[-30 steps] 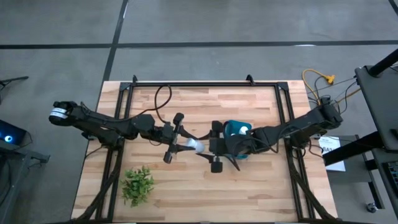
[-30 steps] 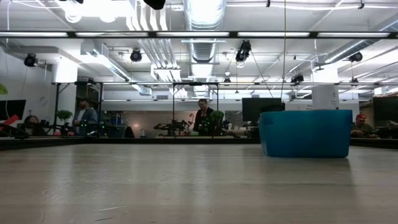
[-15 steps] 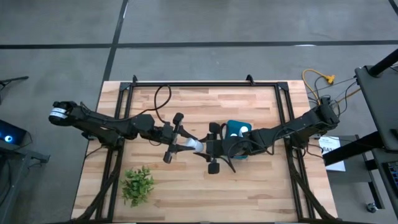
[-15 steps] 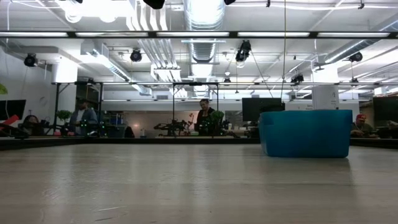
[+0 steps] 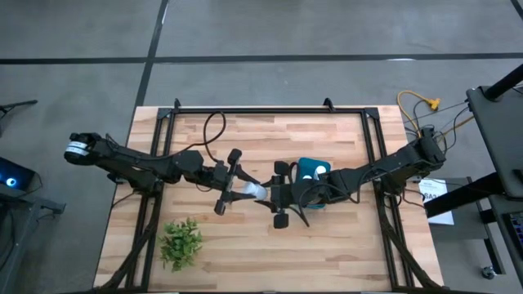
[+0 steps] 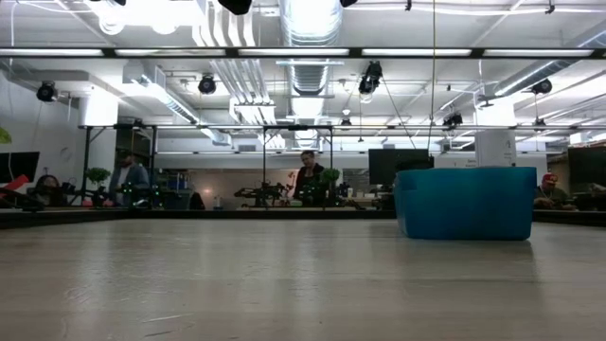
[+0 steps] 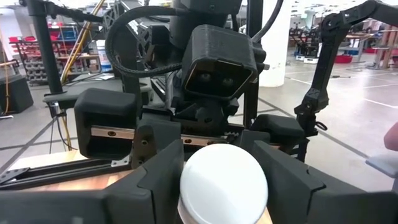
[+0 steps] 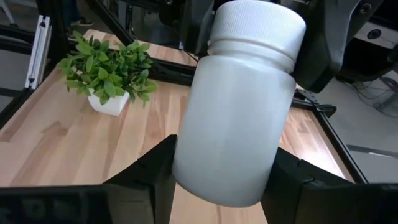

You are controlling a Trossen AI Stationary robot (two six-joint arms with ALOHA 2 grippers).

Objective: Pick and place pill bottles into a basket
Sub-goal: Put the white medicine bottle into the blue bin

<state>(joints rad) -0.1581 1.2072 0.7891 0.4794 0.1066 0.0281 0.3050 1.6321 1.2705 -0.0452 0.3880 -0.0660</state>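
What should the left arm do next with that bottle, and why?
Probably open the left gripper and back away. The bottle hangs in mid-air between both grippers: the right gripper has its fingers on the body, while the left one's fingers flank the cap end. That looks like a handover, and the basket sits by the right arm.

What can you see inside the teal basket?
In the high view, the basket shows two white patches inside, perhaps pill bottles. The right arm covers most of its opening, and from the low view only its outer wall shows, so the rest stays hidden.
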